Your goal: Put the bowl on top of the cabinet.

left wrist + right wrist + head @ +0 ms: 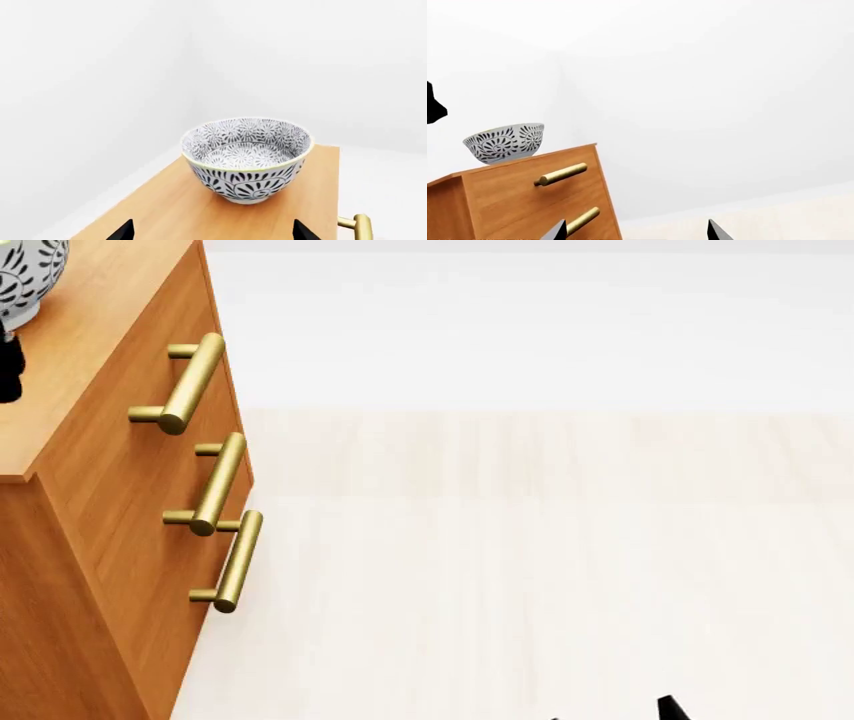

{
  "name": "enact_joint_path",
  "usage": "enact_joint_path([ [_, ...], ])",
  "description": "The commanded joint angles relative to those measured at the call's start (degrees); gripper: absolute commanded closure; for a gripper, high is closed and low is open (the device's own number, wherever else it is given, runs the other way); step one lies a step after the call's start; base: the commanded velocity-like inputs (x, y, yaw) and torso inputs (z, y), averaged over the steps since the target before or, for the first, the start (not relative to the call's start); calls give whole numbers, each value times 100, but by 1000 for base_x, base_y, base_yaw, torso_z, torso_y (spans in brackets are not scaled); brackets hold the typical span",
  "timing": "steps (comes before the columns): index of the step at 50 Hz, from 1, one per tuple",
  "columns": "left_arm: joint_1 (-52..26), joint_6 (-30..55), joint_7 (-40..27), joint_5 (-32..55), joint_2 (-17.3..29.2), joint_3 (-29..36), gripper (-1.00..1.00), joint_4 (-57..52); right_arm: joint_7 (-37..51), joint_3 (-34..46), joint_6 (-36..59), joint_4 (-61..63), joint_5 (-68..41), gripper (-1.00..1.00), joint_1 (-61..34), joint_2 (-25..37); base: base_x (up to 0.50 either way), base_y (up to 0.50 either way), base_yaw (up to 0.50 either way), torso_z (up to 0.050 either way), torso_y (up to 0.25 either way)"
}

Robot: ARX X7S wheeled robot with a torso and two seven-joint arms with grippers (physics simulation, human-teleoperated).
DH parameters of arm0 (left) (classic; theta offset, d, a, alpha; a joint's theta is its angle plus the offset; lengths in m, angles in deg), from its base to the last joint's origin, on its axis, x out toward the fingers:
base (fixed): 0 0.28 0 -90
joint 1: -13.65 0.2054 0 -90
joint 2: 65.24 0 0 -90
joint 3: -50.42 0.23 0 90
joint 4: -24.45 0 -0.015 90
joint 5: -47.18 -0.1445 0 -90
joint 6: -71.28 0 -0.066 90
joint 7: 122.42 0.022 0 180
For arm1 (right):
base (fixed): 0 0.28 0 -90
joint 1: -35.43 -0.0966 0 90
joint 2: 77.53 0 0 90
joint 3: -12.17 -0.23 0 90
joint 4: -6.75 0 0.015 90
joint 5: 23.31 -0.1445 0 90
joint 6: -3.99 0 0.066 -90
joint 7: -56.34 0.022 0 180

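The bowl (pixel 247 156), white with a dense dark floral pattern, stands upright on the light wooden top of the cabinet (pixel 180 210). My left gripper (pixel 212 231) is open, its two dark fingertips wide apart just short of the bowl, with nothing between them. In the head view only the bowl's edge (pixel 27 280) shows at the top left on the cabinet (pixel 94 500). The right wrist view shows the bowl (pixel 504 142) on the cabinet (pixel 520 200) from lower down. My right gripper (pixel 636 231) is open and empty, away from the cabinet.
Three brass bar handles (pixel 187 383) run down the cabinet's front. Pale wooden floor (pixel 534 570) spreads to the right of the cabinet. White walls (pixel 100 75) meet in a corner behind it. A dark piece of my left arm (pixel 434 105) shows beside the bowl.
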Motion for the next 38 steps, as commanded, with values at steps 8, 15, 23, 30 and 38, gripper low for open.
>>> enact_joint_path([
  [8, -574, -1395, -489, -920, -204, 1624, -100, -1357, 66, 58, 56, -8, 201, -100, -17, -46, 0, 0, 0, 0, 0],
  [15, -593, -1420, -491, -1131, -148, 1772, -100, -1463, 97, 80, 104, -44, 247, -100, -61, -67, 0, 0, 0, 0, 0],
  [23, -593, -1132, -491, -1283, 32, 1596, -100, -1614, 116, 89, 115, -38, 290, -100, -66, -71, 0, 0, 0, 0, 0],
  [30, -594, -535, -492, -1318, 372, 1103, -100, -1792, 108, 89, 108, -22, 288, -100, -53, -63, 0, 0, 0, 0, 0],
  [38, -594, -149, -492, -1350, 548, 798, -100, -1926, 99, 87, 89, 15, 295, -100, -22, -53, 0, 0, 0, 0, 0],
])
